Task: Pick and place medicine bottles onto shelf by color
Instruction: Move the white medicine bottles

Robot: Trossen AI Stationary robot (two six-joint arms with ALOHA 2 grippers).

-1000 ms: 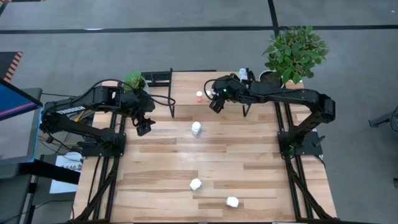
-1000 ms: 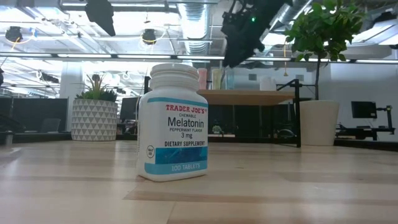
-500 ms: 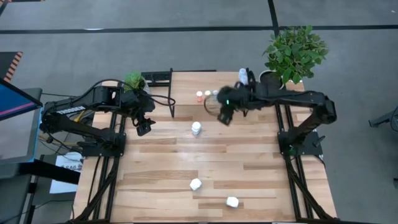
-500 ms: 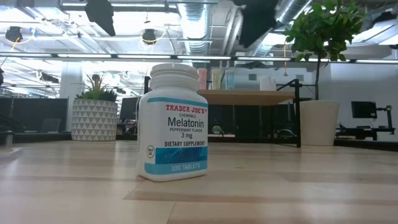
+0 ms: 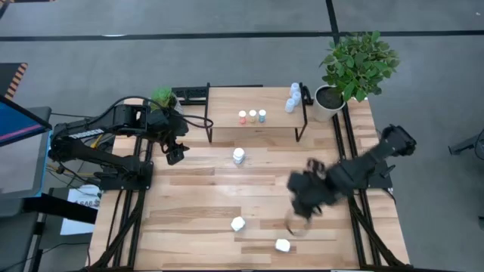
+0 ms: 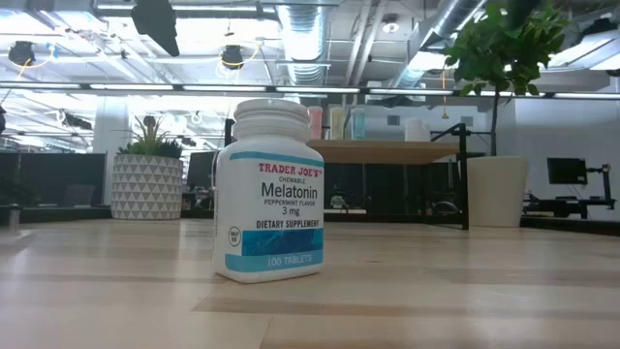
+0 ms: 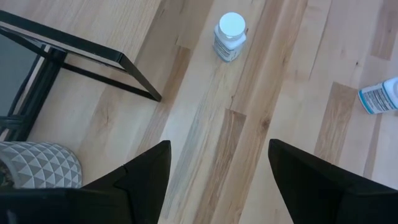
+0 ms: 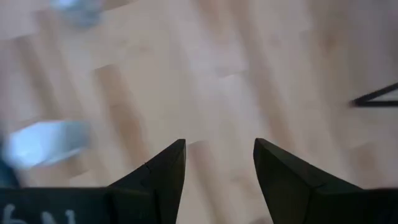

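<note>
Reaching right gripper [image 5: 301, 205], jaws wide and empty, toward white bottle [image 5: 282, 245]; we centre before closing.

Floor [image 5: 227, 45]: grey, dark seam lines. Ceiling [image 6: 291, 39]: exposed silver ducts, pipes, strip lights. Potted tree [image 6: 499, 58] in white pot, right. Patterned planter [image 6: 145, 184] with spiky plant, left. Office desks, monitor [image 6: 565, 171] behind.
</note>
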